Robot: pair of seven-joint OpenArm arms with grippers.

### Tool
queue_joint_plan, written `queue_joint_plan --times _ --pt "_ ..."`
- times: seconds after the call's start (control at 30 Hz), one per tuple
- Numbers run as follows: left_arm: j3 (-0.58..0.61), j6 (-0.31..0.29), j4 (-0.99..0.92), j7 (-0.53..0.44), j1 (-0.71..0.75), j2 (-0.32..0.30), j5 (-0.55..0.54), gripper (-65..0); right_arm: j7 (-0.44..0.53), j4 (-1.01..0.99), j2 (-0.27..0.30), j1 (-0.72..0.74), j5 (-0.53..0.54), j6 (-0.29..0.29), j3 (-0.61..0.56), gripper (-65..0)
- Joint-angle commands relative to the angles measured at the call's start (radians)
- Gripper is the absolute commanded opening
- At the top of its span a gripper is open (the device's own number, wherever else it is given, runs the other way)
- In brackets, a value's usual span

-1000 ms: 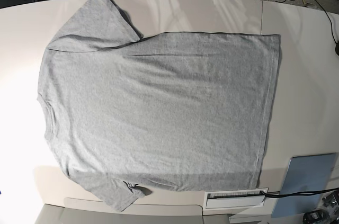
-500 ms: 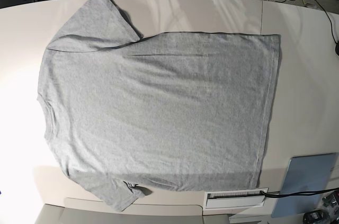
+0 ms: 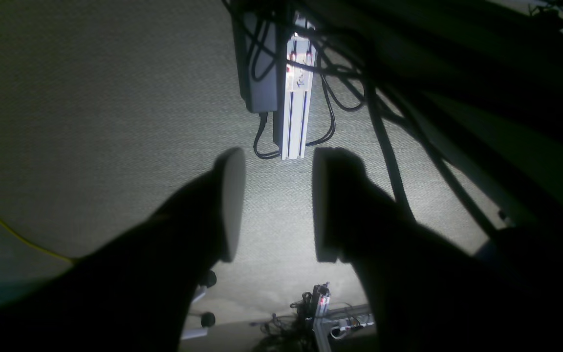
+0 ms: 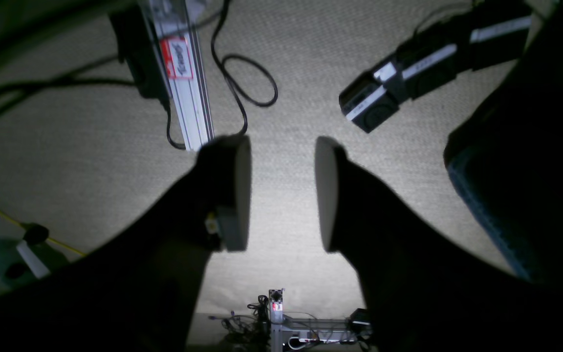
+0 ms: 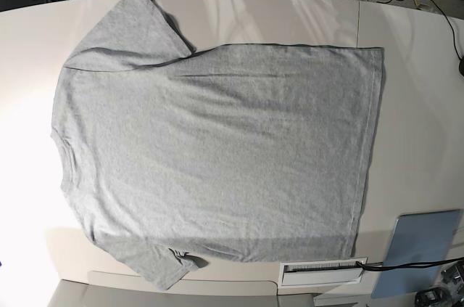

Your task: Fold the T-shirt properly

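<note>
The heather-grey T-shirt (image 5: 217, 147) lies spread flat on the pale table (image 5: 413, 104), plain side up, collar at the left and hem at the right, one sleeve at the top left and one at the bottom left. The tips of both arms show at the top edge of the base view. In the left wrist view my left gripper (image 3: 274, 205) stands open over carpet, away from the shirt, nothing between its fingers. My right gripper (image 4: 281, 193) is likewise open over the floor in the right wrist view, holding nothing.
A blue-grey pad (image 5: 420, 243) and a white slotted bar (image 5: 322, 271) sit at the table's front right. Aluminium rails (image 3: 293, 93) (image 4: 184, 78), black cables (image 4: 247, 83) and a dark device (image 4: 399, 88) lie on the carpet below the grippers.
</note>
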Motion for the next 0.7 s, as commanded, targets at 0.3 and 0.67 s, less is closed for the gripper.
queue_joint_plan --times 0.3,0.67 --pt "-0.001 -0.09 0.298 0.027 0.233 -0.006 -0.028 -40.5 0.045 0.109 0.011 -0.163 -0.005 0.0 -0.002 -42.7" --pt "-0.001 -0.244 0.93 0.141 0.618 -0.077 -0.19 -40.5 -0.129 0.763 0.074 -0.552 0.018 0.072 -0.002 -42.7"
